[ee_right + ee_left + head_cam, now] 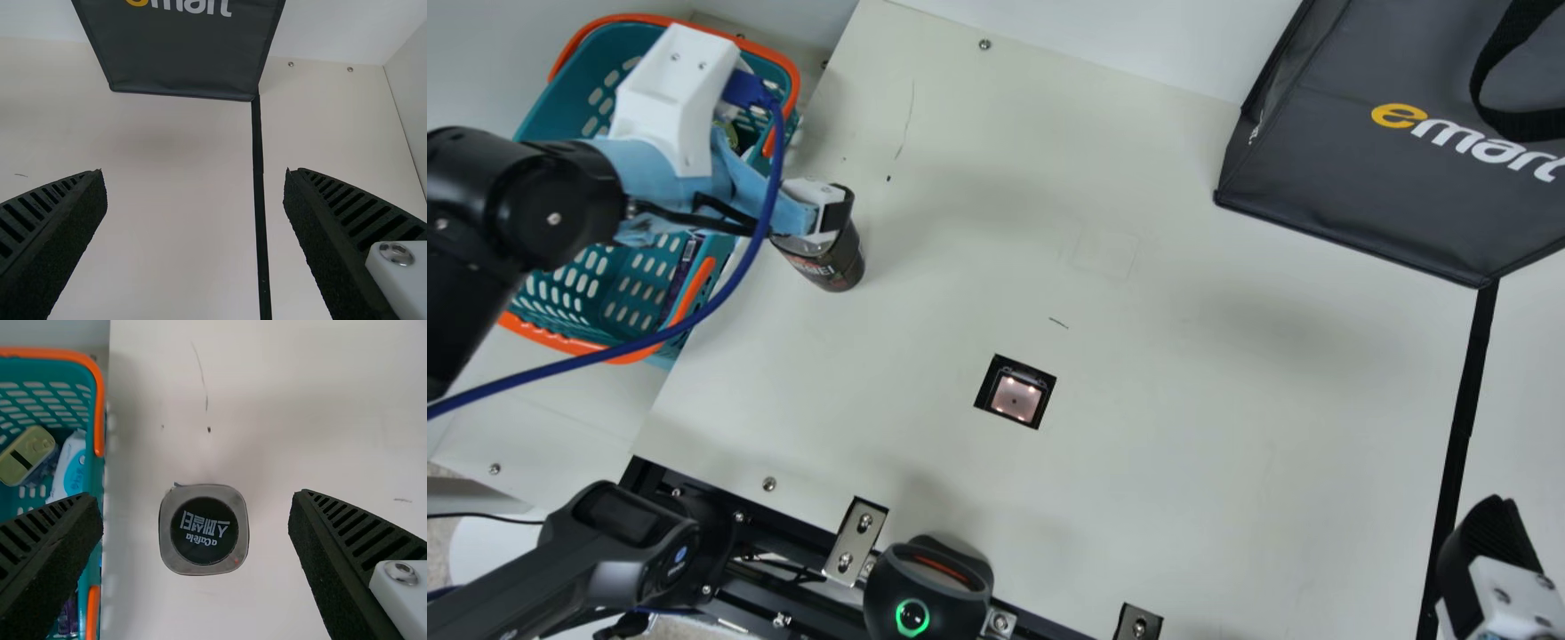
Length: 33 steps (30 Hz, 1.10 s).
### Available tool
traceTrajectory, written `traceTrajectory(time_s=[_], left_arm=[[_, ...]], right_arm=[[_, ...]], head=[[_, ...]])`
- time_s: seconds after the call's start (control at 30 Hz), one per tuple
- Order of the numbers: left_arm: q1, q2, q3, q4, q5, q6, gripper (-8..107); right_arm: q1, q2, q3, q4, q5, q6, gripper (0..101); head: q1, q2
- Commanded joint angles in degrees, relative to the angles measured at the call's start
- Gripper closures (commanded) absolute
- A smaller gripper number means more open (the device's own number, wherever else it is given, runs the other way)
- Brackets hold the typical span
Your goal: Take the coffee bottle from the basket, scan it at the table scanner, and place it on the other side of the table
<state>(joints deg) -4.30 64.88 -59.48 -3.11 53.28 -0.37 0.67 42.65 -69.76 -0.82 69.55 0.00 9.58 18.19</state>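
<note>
Teal and orange basket (609, 37), dark grey bag (1352, 187), cream table (1227, 444)

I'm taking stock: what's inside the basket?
The basket holds a yellowish item, a white packet and something purple. Anything beneath is covered; in the main view the left arm hides part.

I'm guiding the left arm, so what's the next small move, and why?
Probably close the left gripper on the coffee bottle. Its open fingers appear either side of the bottle, which stands beside the basket, away from the scanner.
</note>
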Motion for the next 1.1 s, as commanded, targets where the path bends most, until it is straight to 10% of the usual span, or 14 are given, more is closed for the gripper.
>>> traceTrajectory(time_s=[0.0,1.07], left_arm=[[-0.18,-1.65,-0.46,0.38,-0.07,-0.25,9],[0.02,-21.91,1.75,2.71,5.44,-4.19,9]], right_arm=[[0.0,0.0,0.0,0.0,0.0,0.0,6],[0.0,0.0,0.0,0.0,-0.06,0.0,6]], head=[[-1.66,0.23],[-1.66,-6.45]])
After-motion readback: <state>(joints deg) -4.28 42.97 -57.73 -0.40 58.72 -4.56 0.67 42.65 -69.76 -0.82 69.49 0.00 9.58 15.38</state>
